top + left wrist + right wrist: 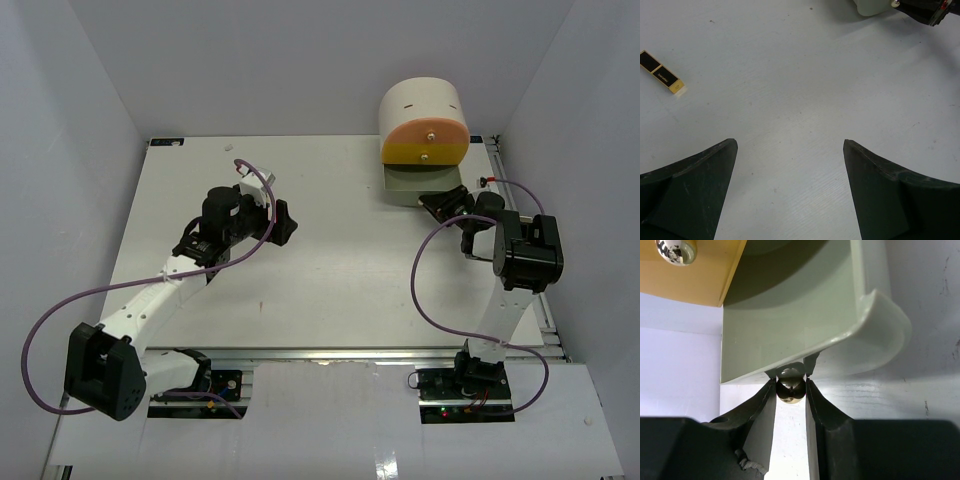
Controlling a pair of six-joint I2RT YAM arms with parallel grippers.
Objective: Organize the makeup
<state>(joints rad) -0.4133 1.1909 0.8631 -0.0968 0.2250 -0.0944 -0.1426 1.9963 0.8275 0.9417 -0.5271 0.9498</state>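
Drawer pull at the round drawer unit [425, 120].
Pinches the chrome knob [790, 388] of the grey-green drawer [790, 315], drawn out at the unit's foot, between the right jaws; holds the left jaws spread wide over the bench [330, 270], with a black-and-gold lipstick tube [662, 73] lying well apart from the unit. Could slip off the round knob under a skewed pull, or drag the whole unit along.

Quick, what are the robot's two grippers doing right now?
Left gripper: open, empty.
Right gripper: shut on the drawer knob.
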